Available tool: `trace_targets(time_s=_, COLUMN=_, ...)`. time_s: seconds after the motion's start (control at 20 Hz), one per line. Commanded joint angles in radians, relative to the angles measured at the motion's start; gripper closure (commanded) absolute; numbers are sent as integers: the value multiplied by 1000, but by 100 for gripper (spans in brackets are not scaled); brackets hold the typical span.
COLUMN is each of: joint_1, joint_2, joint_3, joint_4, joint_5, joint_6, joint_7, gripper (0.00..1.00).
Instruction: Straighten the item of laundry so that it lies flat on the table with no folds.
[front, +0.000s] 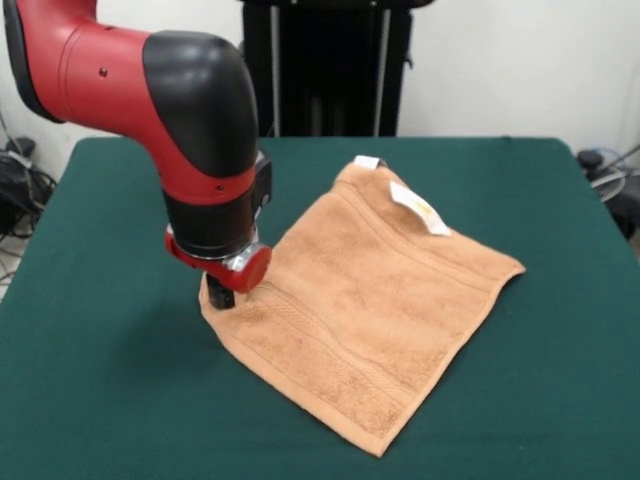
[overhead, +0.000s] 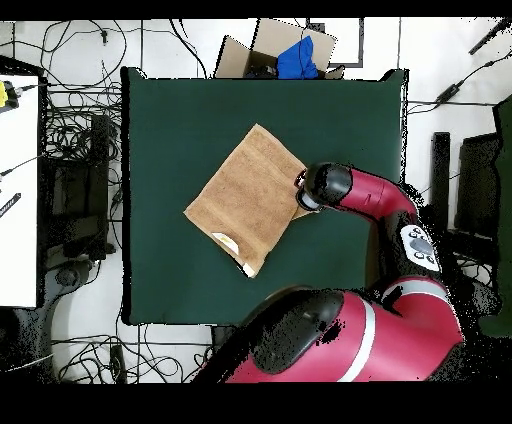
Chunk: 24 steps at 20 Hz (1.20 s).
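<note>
The peach-orange towel (front: 370, 300) lies spread out like a diamond in the middle of the dark green table (front: 100, 380). A white tag (front: 418, 208) rests on its top side near the far corner. My gripper (front: 221, 294) is down at the towel's left corner, touching the cloth, and the red wrist above hides most of it. In the overhead view the towel (overhead: 248, 195) lies near the middle of the table (overhead: 170, 120). The arm's wrist (overhead: 325, 187) covers the towel's right corner and hides the gripper there.
A black stand (front: 320, 70) rises behind the table's far edge. In the overhead view a cardboard box (overhead: 285, 50) with something blue in it sits past the table's top edge. Cables lie on the floor all round, and a white bench (overhead: 20, 180) stands at left.
</note>
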Motion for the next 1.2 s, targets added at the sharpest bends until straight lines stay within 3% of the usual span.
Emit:
trace_targets(time_s=0.05, joint_1=-8, joint_2=63, joint_3=53, joint_4=-133, joint_5=-80, joint_6=-51, joint_7=-70, gripper=100)
trace_targets(time_s=1.2, joint_1=-83, joint_2=177, joint_3=174, joint_4=-353, joint_5=-106, joint_6=44, joint_7=-260, gripper=100)
